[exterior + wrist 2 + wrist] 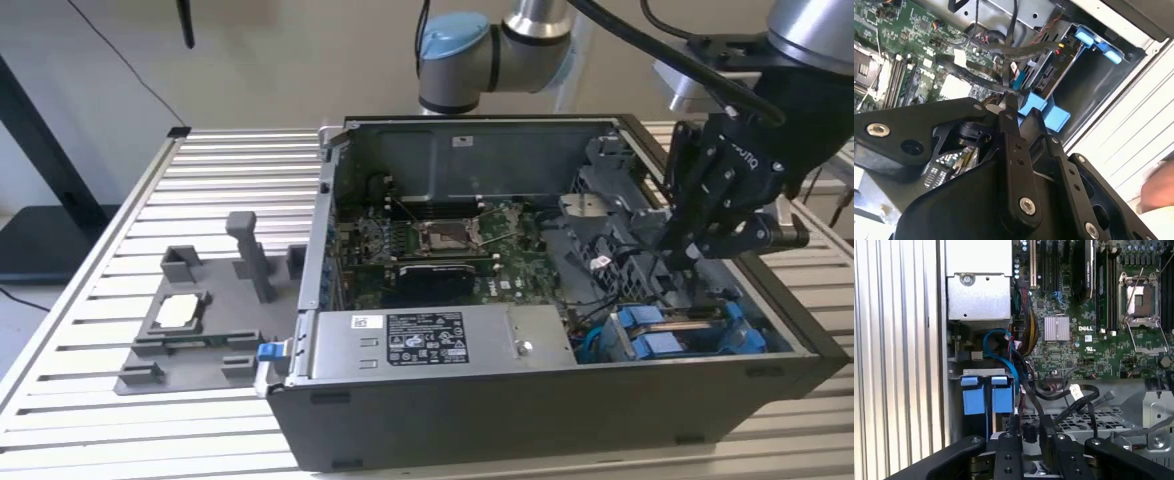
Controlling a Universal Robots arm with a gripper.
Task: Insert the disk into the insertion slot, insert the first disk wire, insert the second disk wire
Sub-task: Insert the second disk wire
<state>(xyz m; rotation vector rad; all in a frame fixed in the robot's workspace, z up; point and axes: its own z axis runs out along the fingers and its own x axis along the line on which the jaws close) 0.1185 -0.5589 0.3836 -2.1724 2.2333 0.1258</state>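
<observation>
Black multi-link gripper (687, 262) lowered inside open dark-grey computer case (561, 420), at drive corner. Fingers are part open, tips among cables.

Directly below tool: silver-grey disk in bright blue plastic carrier (681, 335), seated in grey metal insertion slot (985, 374). We judge disk step done.

Black wire (1029, 390) runs toward fingertips in first wire view; whether gripped, unclear. Wire steps, we judge, under way or outstanding.

Beyond tool: green motherboard (1079, 340).
</observation>
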